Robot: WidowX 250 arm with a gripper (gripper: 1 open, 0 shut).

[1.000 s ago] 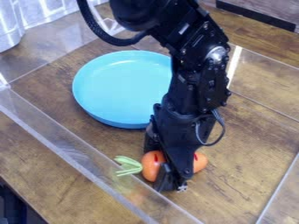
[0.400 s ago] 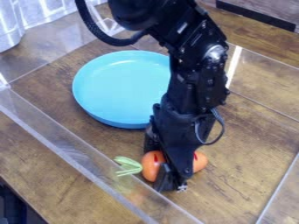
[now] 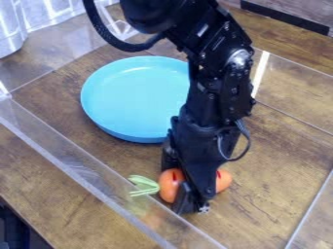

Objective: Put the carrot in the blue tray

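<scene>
The carrot (image 3: 169, 181) lies on the wooden table near the front, orange with pale green leaves (image 3: 142, 184) pointing left. My black gripper (image 3: 193, 185) reaches straight down over its middle and is shut on it, hiding most of its body; orange shows on both sides of the fingers. The blue tray (image 3: 124, 97), a large round dish with a low rim, sits empty behind and to the left of the gripper, about a carrot-length away.
A clear plastic wall (image 3: 65, 156) runs diagonally along the table's front left, close to the carrot's leaves. A grey object (image 3: 8, 34) stands at the far left edge. Black cables (image 3: 111, 29) loop above the tray.
</scene>
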